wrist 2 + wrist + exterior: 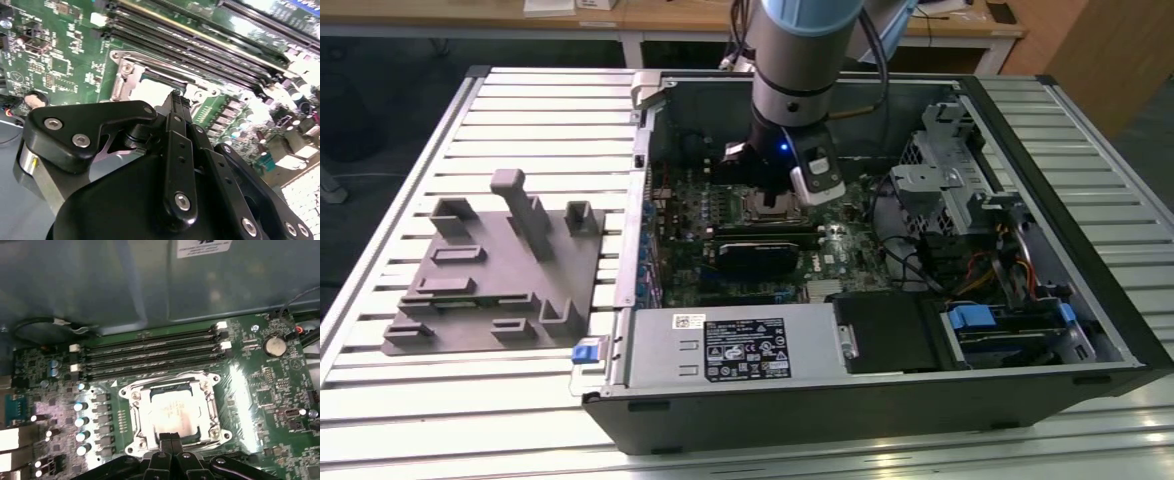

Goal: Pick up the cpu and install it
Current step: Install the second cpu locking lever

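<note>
Ribbed metal slats of a pale grey work table (414, 150) are seen across the exterior view, with a large grey plastic tray with upright blocks (494, 270) at the frame's left and an open dark computer case (881, 390) at centre and right. Above the green motherboard (687, 270) in the upper middle of the frame, the black gripper (778, 203) is held low over the square silver socket frame (774, 207). In the second wrist view, the gripper (176, 94) is shown with its thin fingertips pressed together, nothing being grasped, just at the socket frame's (125, 75) edge. In the first wrist view, the small flat square cpu with a pale silver-grey metal top (173, 412) is seen lying inside the socket frame (131, 395) at lower centre, the clenched gripper (171, 437) touching or nearly touching its near edge. A misseated chip could be judged the chief risk: sideways pressure from the fingertips might shift it and bend contacts beneath.
</note>
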You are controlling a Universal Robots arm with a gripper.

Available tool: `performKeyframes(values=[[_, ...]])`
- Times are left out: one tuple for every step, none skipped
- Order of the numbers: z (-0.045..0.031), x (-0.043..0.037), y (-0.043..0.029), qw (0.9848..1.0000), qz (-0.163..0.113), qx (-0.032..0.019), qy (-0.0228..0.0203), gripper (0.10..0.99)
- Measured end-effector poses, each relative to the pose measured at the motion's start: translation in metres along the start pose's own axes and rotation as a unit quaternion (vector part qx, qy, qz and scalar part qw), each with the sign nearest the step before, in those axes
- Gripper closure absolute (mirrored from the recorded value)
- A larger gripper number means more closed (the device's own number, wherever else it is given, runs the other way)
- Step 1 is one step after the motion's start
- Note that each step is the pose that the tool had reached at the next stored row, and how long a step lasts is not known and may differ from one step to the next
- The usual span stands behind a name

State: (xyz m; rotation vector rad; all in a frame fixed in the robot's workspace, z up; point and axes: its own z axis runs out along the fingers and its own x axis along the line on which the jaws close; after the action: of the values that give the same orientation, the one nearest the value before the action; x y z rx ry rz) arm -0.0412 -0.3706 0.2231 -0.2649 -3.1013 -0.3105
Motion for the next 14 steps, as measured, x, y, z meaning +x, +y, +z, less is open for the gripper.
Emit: performKeyframes(values=[[0.0004,-0.0014,0.0017,1.0,0.0,0.0012,-0.0002,0.98],[0.0007,-0.0025,0.0035,1.0,0.0,0.0025,-0.0004,0.98],[0.0012,-0.0035,0.0052,1.0,0.0,0.0037,-0.0007,0.98],[0.0018,-0.004,0.0073,1.0,0.0,0.0053,-0.0009,0.98],[0.0024,-0.0045,0.0094,1.0,0.0,0.0072,-0.0013,0.98],[0.0029,-0.0049,0.0114,1.0,0.0,0.0096,-0.0016,0.98],[0.0035,-0.0053,0.0132,0.9999,0.0,0.0117,-0.002,0.98],[0.0041,-0.0057,0.0149,0.9999,0.0,0.0138,-0.0024,0.98],[0.0049,-0.0062,0.0166,0.9999,0.0,0.0155,-0.0027,0.98],[0.0056,-0.0065,0.0179,0.9999,0.0,0.0167,-0.0029,0.98],[0.0063,-0.0069,0.0189,0.9998,0.0,0.0177,-0.003,0.98],[0.0067,-0.0071,0.0195,0.9998,0.0,0.0185,-0.0032,0.98],[0.007,-0.0072,0.0197,0.9998,0.0,0.0191,-0.0033,0.98],[0.0071,-0.0072,0.0197,0.9998,0.0,0.0194,-0.0033,0.98]])
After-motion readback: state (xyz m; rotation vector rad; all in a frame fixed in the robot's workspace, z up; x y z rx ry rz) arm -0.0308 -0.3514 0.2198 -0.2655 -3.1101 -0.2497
